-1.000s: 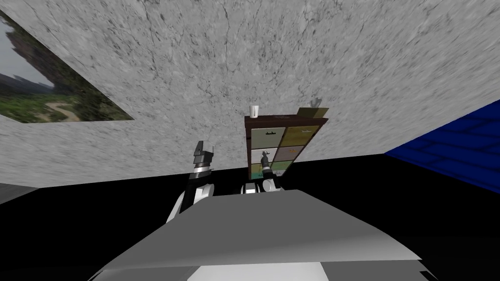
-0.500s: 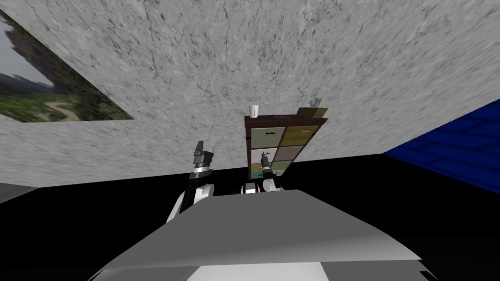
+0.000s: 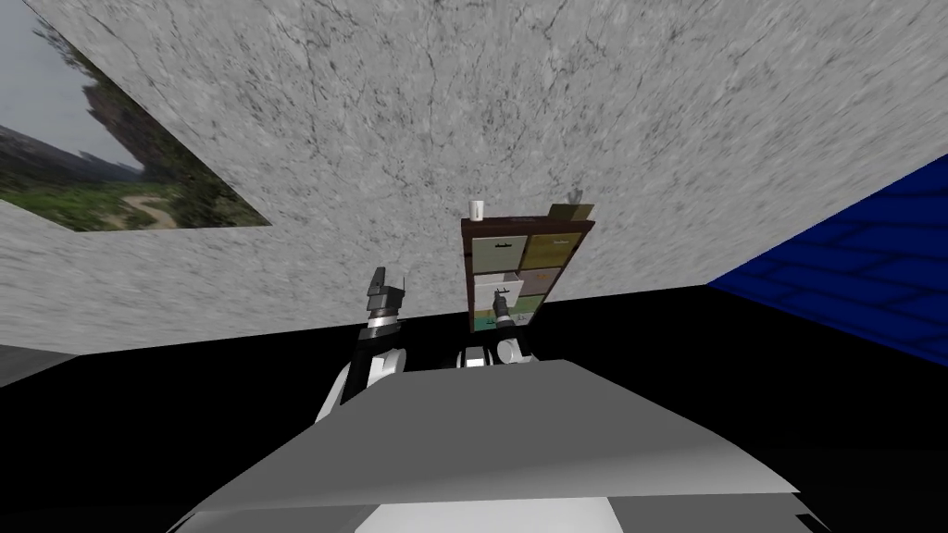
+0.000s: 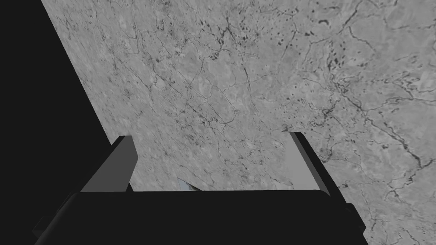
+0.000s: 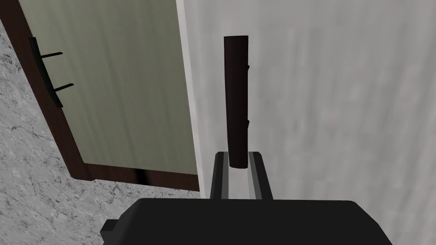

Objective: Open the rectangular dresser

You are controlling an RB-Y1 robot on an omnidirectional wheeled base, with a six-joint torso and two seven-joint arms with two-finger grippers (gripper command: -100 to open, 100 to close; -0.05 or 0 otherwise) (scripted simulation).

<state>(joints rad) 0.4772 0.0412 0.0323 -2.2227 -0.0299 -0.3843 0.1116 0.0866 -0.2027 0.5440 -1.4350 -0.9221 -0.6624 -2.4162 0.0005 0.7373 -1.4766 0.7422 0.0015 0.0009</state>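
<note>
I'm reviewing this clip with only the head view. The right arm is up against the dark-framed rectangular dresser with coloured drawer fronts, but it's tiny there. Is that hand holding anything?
Observer: Yes. In the right wrist view the right hand is shut on a dark cylindrical bar handle of a pale grey drawer front.
Operator: Where along the bar?
Observer: At one end; most of the bar runs on beyond the grip.
Operator: And the left hand?
Observer: The left hand is open, with nothing between its fingers.
</note>
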